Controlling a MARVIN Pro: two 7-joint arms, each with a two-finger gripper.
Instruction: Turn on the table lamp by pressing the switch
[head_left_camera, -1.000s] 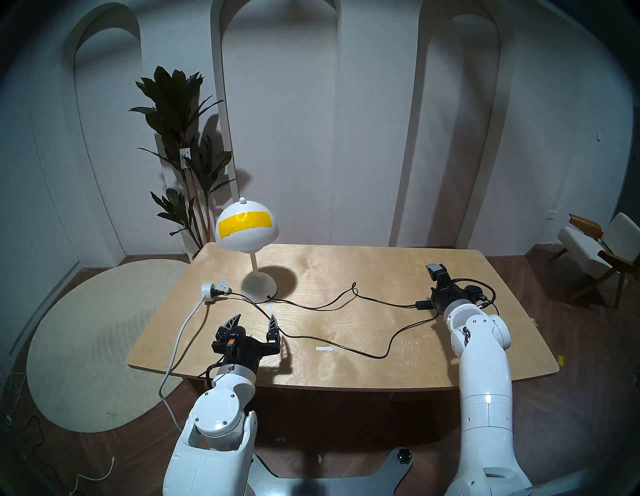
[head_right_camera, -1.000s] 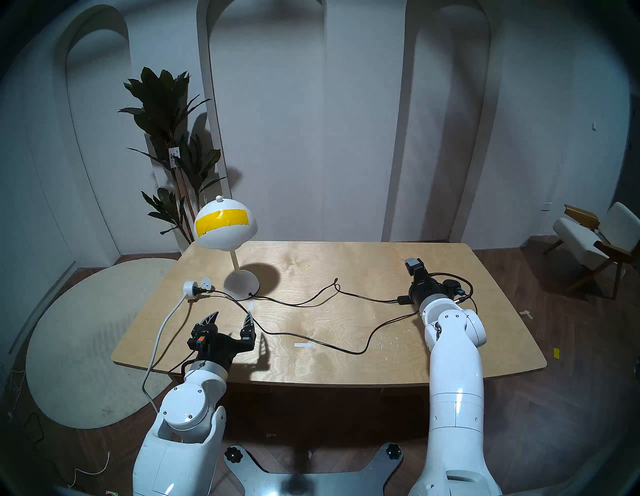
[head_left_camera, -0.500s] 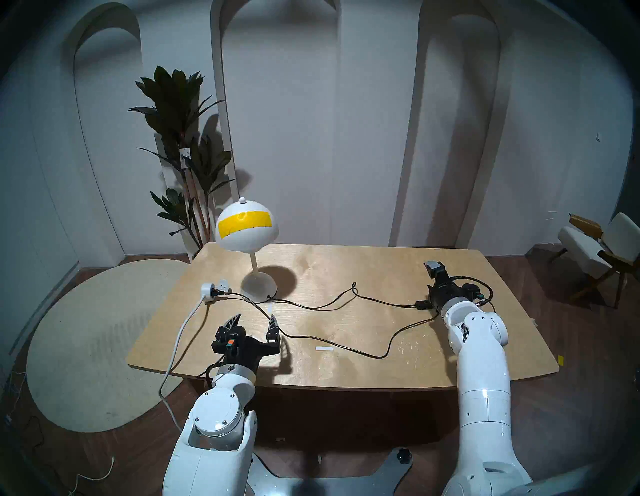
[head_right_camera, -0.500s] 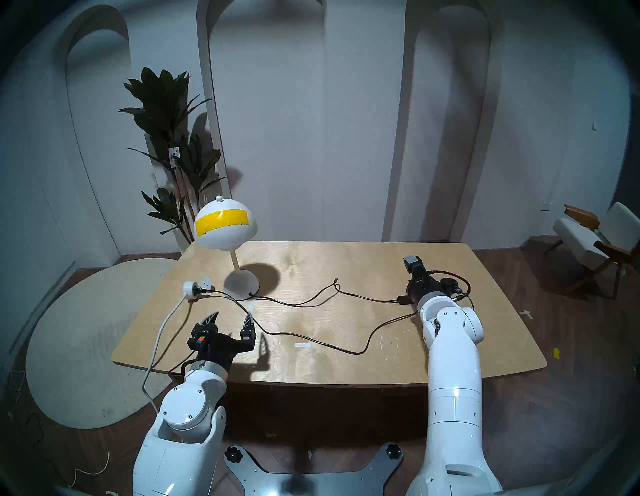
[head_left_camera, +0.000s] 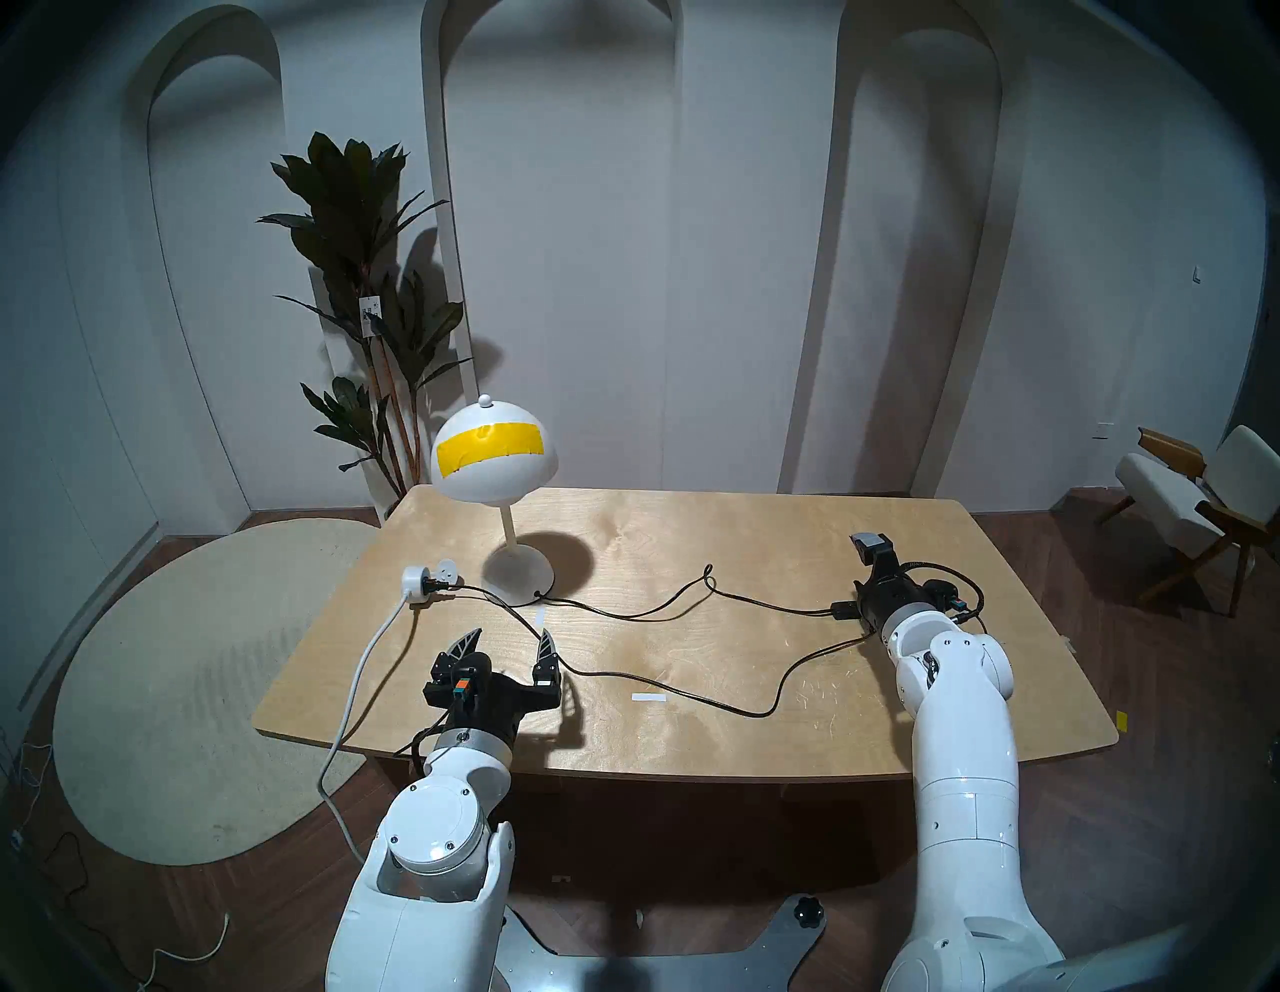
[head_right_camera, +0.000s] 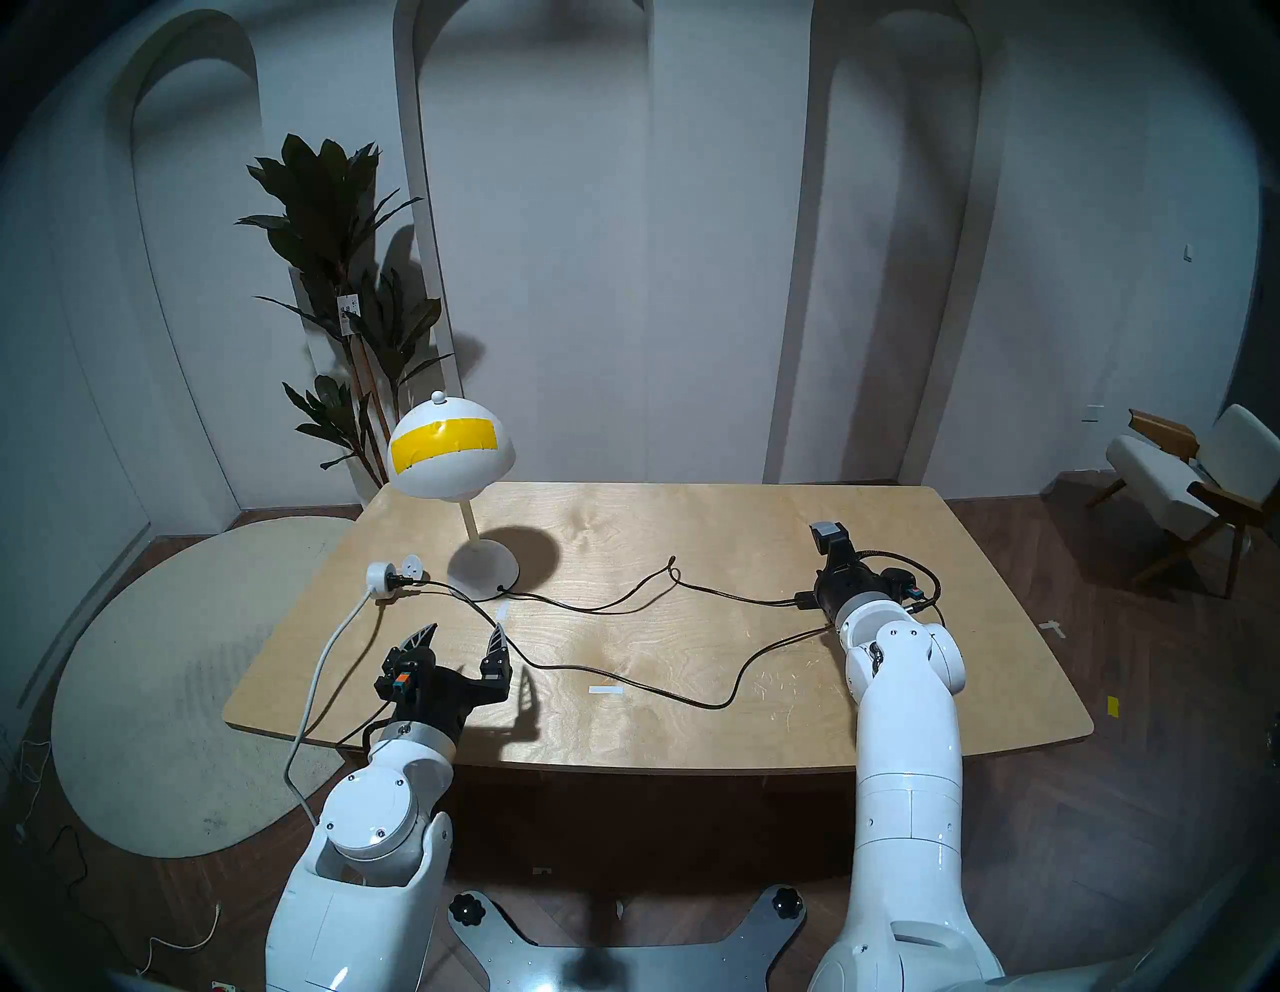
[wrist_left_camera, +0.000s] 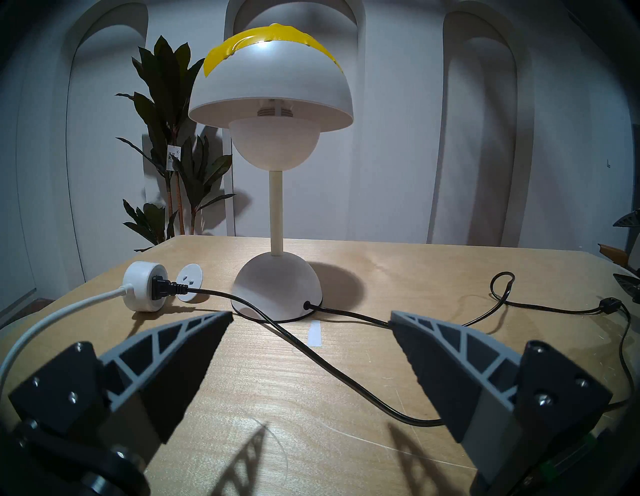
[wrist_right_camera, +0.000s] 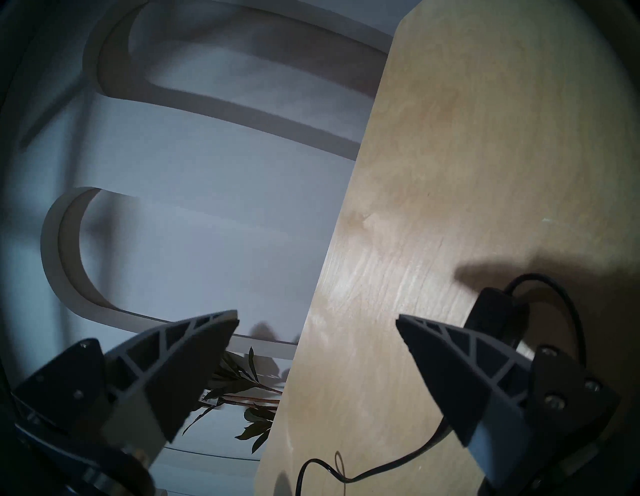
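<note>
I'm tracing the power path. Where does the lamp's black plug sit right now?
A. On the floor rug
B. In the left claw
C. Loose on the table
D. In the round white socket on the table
D: the plug is seated in the socket, left of the lamp base.

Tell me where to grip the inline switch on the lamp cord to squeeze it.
Take the inline switch across its two broad faces, with the right gripper, whose open fingers are already beside it. It is a small black block lying flat on the table, so come from above.
</note>
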